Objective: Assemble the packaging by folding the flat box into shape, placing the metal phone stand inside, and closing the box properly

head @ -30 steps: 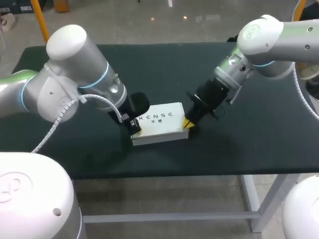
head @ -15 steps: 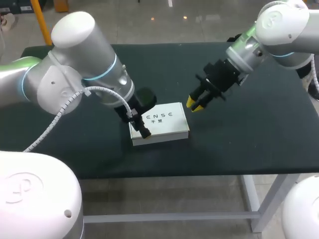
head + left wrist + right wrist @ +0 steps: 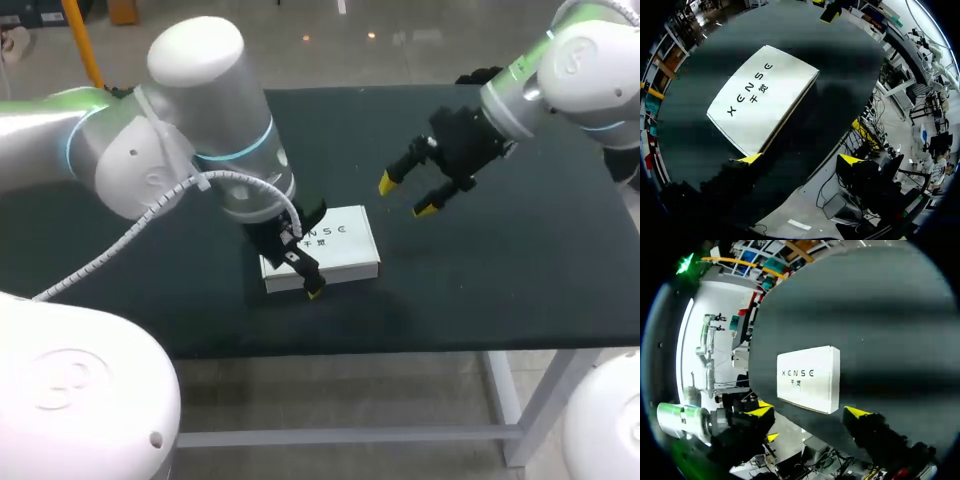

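The white box (image 3: 335,245) lies shut and flat on the dark table (image 3: 480,290); the phone stand is not visible. My left gripper (image 3: 300,270) hangs over the box's front left part, open. In the left wrist view the box (image 3: 760,97) lies ahead of my left gripper (image 3: 800,159), whose one fingertip (image 3: 750,158) is by the box's near corner. My right gripper (image 3: 405,196) is open above the table, behind and to the right of the box, clear of it. In the right wrist view the box (image 3: 810,377) lies ahead of the wide right gripper (image 3: 808,411).
Dark table surface (image 3: 150,260) surrounds the box on all sides. The table's front edge (image 3: 400,345) runs close in front of the box. My left arm's big elbow (image 3: 190,120) looms over the table's left half.
Both grippers have opened and let go of the box's ends. The right gripper has pulled up and back to the right. The left arm has swung right, over the box.
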Tool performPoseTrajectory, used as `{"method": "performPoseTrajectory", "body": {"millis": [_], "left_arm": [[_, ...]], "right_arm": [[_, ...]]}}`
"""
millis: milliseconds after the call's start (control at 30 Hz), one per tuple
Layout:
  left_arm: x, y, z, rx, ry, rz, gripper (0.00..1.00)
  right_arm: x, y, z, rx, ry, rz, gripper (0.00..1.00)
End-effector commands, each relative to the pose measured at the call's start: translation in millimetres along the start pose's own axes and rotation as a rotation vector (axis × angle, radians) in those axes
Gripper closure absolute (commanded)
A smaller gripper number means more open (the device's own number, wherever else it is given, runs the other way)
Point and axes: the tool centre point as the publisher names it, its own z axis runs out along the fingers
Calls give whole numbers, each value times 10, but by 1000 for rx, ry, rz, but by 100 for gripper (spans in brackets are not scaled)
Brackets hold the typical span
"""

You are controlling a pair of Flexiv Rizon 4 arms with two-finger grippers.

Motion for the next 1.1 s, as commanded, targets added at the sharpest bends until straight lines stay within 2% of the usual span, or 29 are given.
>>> {"method": "performPoseTrajectory", "body": {"millis": [33,133,200,333,633,967,1100], "left_arm": [[55,-91,-12,-96,-50,-1,0],[123,-127,33,-98,-50,-53,0],[195,-132,77,-91,-61,-104,0],[349,-135,153,-72,-42,-181,0],[607,-182,302,-98,-85,-307,0],[625,-231,527,-129,-84,-390,0],[579,-234,613,-120,-104,-455,0]], "right_arm": [[-3,-41,-1,-48,-1,0,0],[-3,-41,-1,-48,-1,0,0],[-65,-36,-63,-134,-30,-40,0],[-174,-20,-173,-230,-44,-177,0],[-463,100,-300,-338,-55,-452,0],[-658,251,-362,-385,-123,-622,0],[-715,317,-394,-393,-112,-655,0]]}}
